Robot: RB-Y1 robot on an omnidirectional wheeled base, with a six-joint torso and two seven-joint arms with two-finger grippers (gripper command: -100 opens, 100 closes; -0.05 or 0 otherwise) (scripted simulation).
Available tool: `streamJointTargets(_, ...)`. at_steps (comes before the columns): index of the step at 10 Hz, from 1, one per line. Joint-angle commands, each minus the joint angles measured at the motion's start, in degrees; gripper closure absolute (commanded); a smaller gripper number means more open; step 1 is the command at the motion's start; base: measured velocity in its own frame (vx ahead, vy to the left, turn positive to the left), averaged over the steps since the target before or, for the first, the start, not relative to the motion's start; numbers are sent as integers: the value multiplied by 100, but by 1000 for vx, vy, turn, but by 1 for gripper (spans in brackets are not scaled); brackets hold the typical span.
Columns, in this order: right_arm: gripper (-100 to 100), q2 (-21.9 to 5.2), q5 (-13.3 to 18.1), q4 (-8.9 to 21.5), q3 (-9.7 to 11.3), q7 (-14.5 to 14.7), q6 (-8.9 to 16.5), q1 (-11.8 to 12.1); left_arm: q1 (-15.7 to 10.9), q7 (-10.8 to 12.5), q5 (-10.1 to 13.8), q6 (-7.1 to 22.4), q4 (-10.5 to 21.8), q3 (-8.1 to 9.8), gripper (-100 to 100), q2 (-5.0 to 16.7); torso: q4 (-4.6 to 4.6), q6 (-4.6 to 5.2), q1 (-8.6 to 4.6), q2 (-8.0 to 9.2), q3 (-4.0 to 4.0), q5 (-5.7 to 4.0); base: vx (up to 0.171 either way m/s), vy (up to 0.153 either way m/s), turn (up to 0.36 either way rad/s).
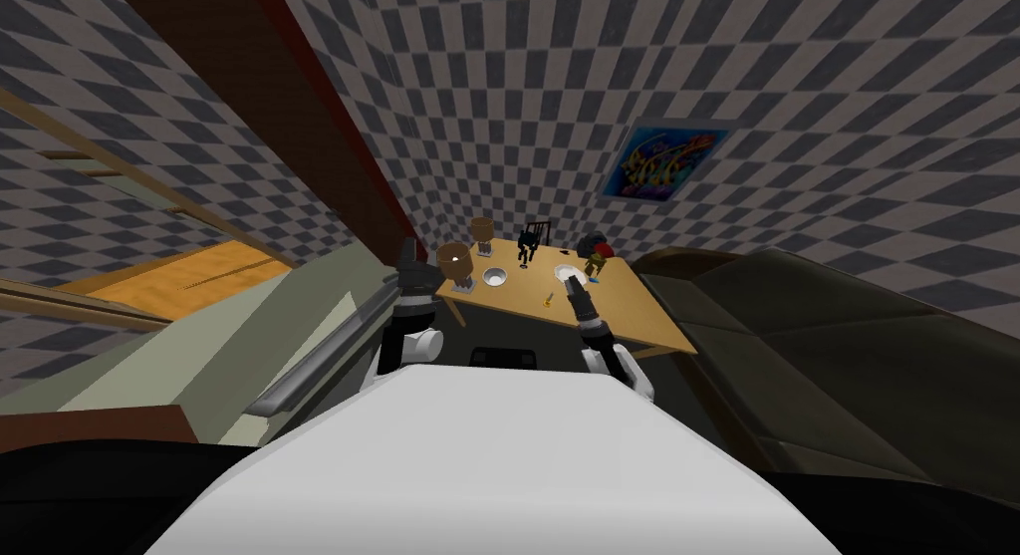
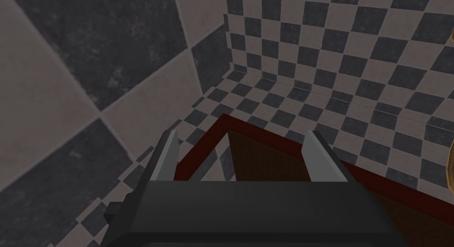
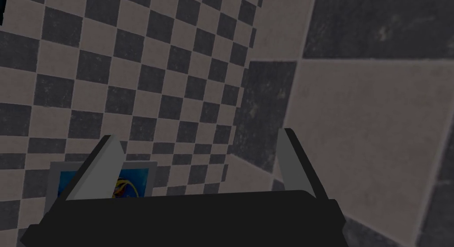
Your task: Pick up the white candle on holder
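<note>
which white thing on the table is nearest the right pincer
The white dish just beyond the right pincer; the white bowl sits nearer the brown cup.

No readable text or labels anywhere.

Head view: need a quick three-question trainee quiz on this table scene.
1. True or false: the right arm's jaws stand open.
2. What hangs on the checkered wall beyond the table? A. a colourful framed picture B. a clock C. a mirror
3. What colour is the small figure at the table's far side?
Key: 1 true; 2 A; 3 black.
</note>
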Motion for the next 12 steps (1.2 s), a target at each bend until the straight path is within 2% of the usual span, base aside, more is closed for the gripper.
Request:
streamJointTargets(1, -100, -286, 83, 286, 54, -66, -73, -8, 0, 0, 0, 0, 0, 0, 0, 0, 0, 0, 0, 0, 0, 0, -7, 17, 67)
streamJointTargets(2, -100, -337, 83, 348, 54, -66, -73, -8, 0, 0, 0, 0, 0, 0, 0, 0, 0, -1, -1, -1, -1, 0, -5, 11, 33)
streamJointTargets(3, -100, -582, 172, 528, 131, -102, -99, -35, 0, 0, 0, 0, 0, 0, 0, 0, 0, 0, -1, -2, -1, 0, -5, 17, 94)
streamJointTargets(4, -100, -591, 172, 612, 131, -102, -99, -35, 0, 0, 0, 0, 0, 0, 0, 0, -1, -2, 0, -2, -1, 0, -5, 10, 41)
streamJointTargets(6, -100, -988, 354, 1040, 310, -161, -139, -91, 0, 0, 0, 0, 0, 0, 0, 0, -1, -1, 0, -2, -1, 0, -7, 20, 118)
streamJointTargets(7, -100, -1110, 354, 1153, 310, -161, -139, -91, 0, 0, 0, 0, 0, 0, 0, 0, 0, -3, 3, -3, -1, 1, -3, 17, 62)
streamJointTargets(8, -100, -1310, 447, 1317, 411, -182, -152, -121, 0, 0, 0, 0, 0, 0, 0, 0, -1, 0, 1, -4, -2, 0, 1, 19, 116)
streamJointTargets(9, -100, -1371, 447, 1426, 411, -182, -152, -121, 0, 0, 0, 0, 0, 0, 0, 0, -1, -2, 1, -6, -3, 0, -1, 12, 61)
streamJointTargets(10, -100, -1570, 540, 1649, 518, -197, -158, -152, 0, 0, 0, 0, 0, 0, 0, 0, -1, 1, -1, -4, -2, 0, -4, 17, 116)
streamJointTargets(11, -100, -1632, 540, 1700, 518, -197, -158, -152, 0, 0, 0, 0, 0, 0, 0, 0, -1, -1, 0, -3, -2, 0, -3, 13, 74)
streamJointTargets(12, -100, -1850, 633, 1870, 632, -207, -158, -184, 0, 0, 0, 0, 0, 0, 0, 0, 0, 0, -1, -3, -2, 0, 1, 19, 126)
